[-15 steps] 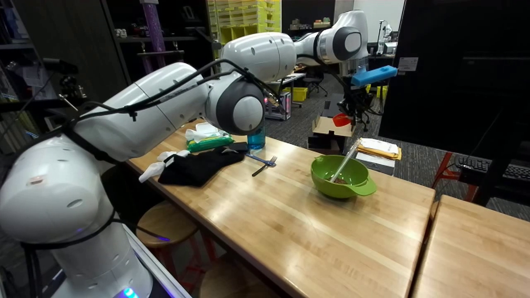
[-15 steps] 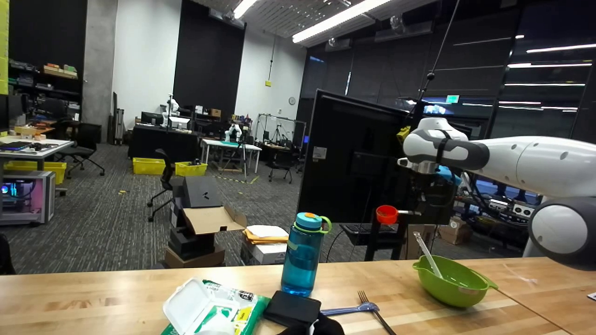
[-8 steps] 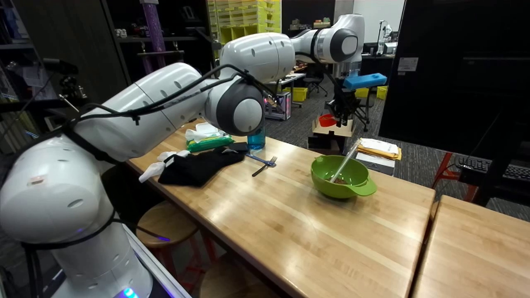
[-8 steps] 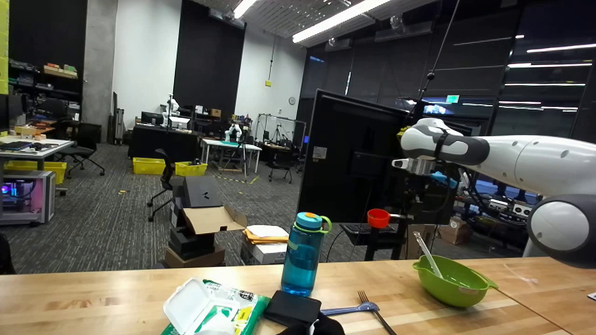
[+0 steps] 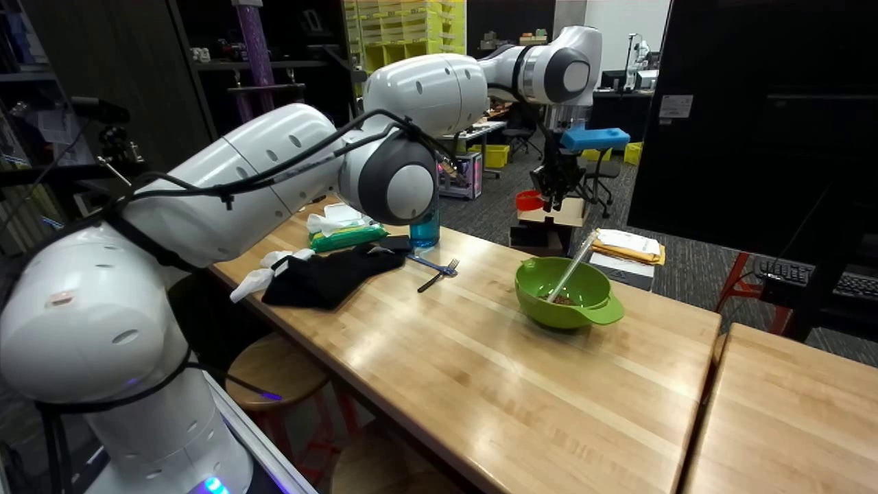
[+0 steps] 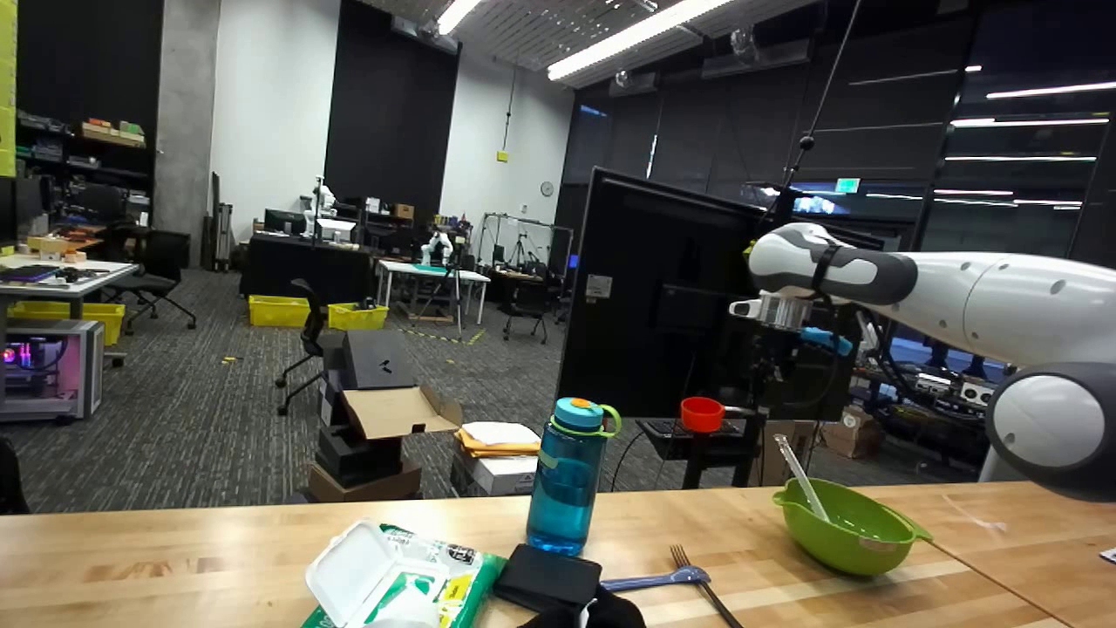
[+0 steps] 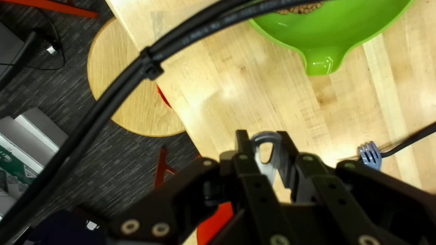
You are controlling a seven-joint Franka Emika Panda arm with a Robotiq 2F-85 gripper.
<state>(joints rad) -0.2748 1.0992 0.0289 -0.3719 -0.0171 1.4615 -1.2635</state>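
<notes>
Pinched narrow, the fingers (image 7: 243, 143) hold the handle (image 7: 268, 170) of the red cup (image 6: 702, 415), which juts out just beside them. Lower than them sits the green bowl (image 6: 841, 551). Well apart from them are the bottle (image 6: 565, 497) and the pack (image 6: 478, 583), whose print, like the label (image 6: 599, 287) on the screen (image 6: 654, 349) behind the fingers in an exterior view, is too small to read.
</notes>
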